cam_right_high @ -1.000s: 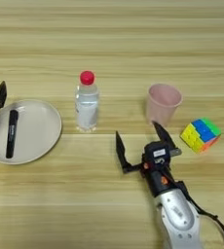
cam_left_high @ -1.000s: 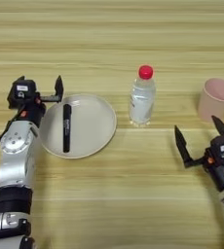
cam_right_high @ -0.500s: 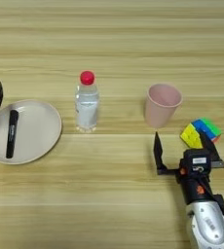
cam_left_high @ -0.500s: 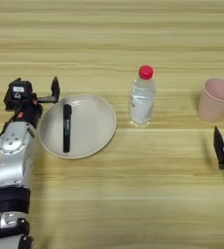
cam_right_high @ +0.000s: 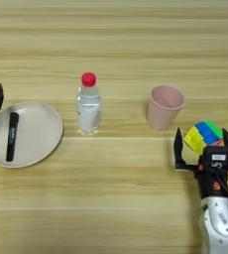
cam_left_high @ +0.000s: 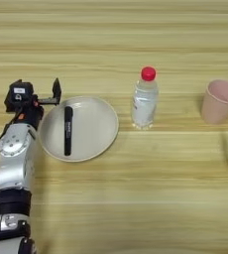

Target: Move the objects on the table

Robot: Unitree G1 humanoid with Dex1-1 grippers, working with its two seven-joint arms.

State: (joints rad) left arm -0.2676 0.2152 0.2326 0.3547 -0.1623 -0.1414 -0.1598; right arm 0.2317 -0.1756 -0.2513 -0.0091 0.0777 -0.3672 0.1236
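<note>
Now both grippers sit with fingers spread
Right gripper (cam_right_high: 204, 144) straddles the puzzle cube (cam_right_high: 203, 136); left gripper (cam_left_high: 35, 94) beside the plate (cam_left_high: 93, 134) holding the marker pen (cam_left_high: 68, 130)

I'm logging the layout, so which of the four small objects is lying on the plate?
The black marker pen. It lies flat inside the cream plate, while the bottle, pink cup and puzzle cube rest directly on the table.

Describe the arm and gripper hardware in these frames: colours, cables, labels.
Both arms are silver-grey shells with black joint bands. Each ends in a black gripper with two black fingers: left gripper, right gripper. Each carries a small white label and orange-red accents at the wrist. A thin black cable trails beside the left arm.
</note>
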